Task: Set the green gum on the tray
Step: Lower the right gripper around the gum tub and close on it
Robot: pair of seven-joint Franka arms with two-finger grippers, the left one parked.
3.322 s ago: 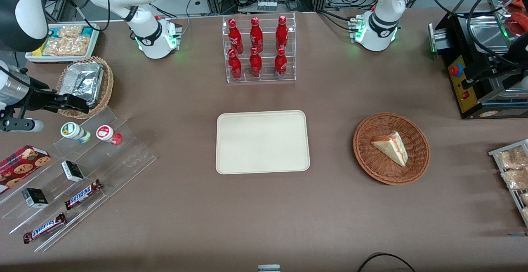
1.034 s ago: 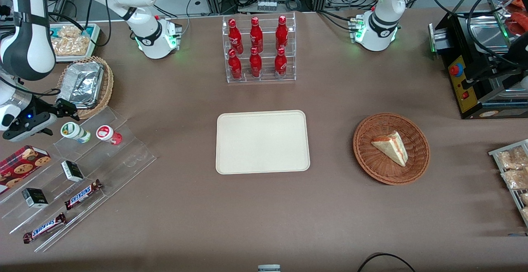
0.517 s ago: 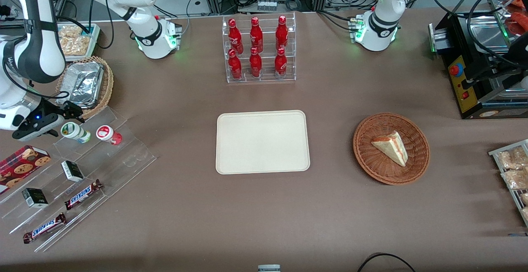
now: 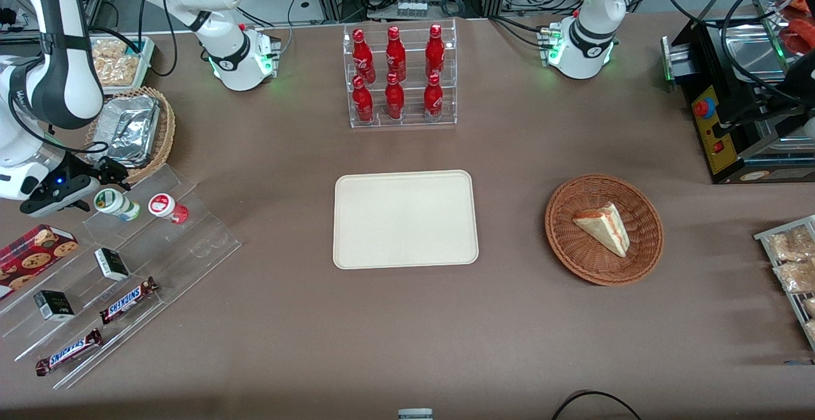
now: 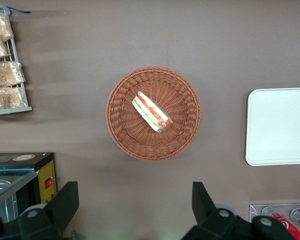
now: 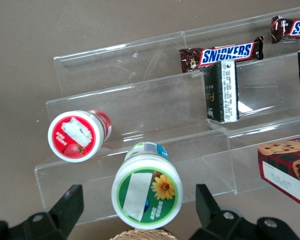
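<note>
- Jaws spread wide and holding nothing, the right arm's black two-finger gripper (image 4: 95, 186) hovers at the small green-lidded white gum bottle (image 4: 115, 203) on the top step of the clear acrylic stand (image 4: 191, 242), front view; the flat cream rectangular tray (image 4: 405, 219) lies well apart, mid-table.
- Right wrist view: fingers (image 6: 65, 205) flank the green gum (image 6: 147, 191), not touching; the red-lidded bottle (image 6: 77, 134) sits just beside.
- Judged light, rigid and smooth-sided; grip the cylindrical body below the lid, squarely, clear of its neighbour.
</note>
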